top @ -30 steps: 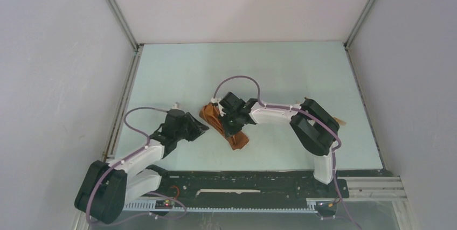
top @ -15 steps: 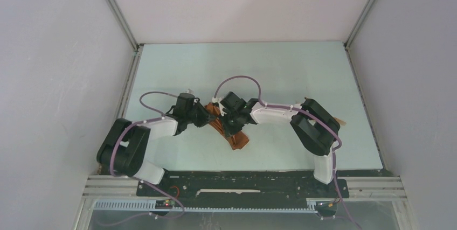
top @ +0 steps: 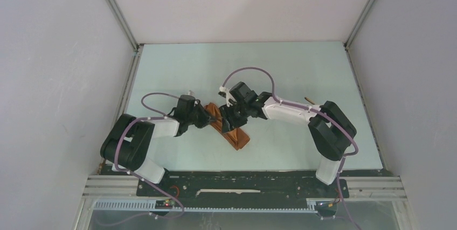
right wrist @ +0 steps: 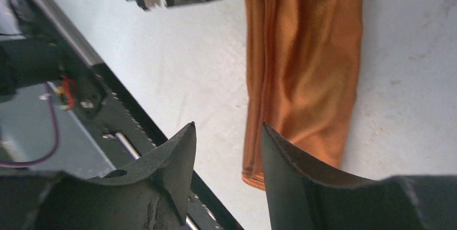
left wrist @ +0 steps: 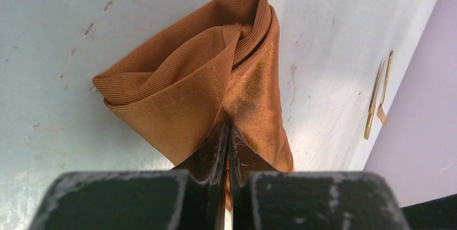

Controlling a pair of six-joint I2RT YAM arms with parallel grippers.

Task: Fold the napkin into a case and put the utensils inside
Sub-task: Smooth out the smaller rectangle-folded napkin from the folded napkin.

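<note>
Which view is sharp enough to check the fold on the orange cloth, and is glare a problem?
Left wrist: napkin sharp, weave readable, mild sheen, no washout; left gripper up close is soft. Right wrist: cloth slightly soft, right gripper dark and blurred. Top external: even light, but cloth small and partly hidden by the grippers.

A robotics lab test cell rather than any lived-in room: a pale surface (top: 178,68) is boxed in on 3 sides by plain white walls (top: 54,90) joined by aluminium corner posts (top: 116,10). 2 arms, the left arm (top: 156,127) and the right arm (top: 293,112), are bolted to a black base plate (top: 242,182) beside a slotted metal rail (top: 242,206), trailing purple cables (top: 252,69)
</note>
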